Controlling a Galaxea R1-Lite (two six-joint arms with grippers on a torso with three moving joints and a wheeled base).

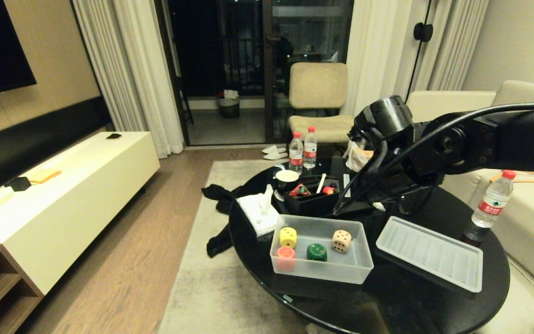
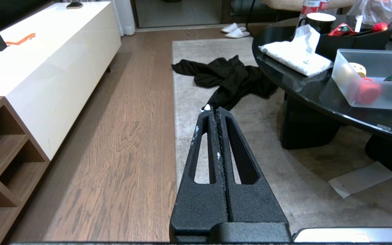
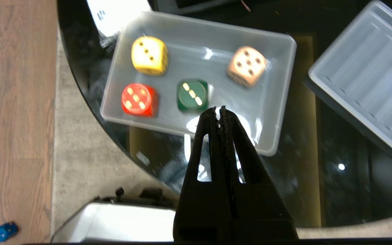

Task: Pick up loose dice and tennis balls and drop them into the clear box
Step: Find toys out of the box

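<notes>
Clear box [image 3: 286,47] with four dice lies below empty, closed right gripper [image 3: 219,110]

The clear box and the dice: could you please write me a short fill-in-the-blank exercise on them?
1. The clear box holds ____ dice.
2. The blue die lies on the ____, not in the box.
3. The box's lid lies on the table ____ the box.
4. The right gripper, above the box, is ____.

Missing words: four; floor; beside; shut
</notes>
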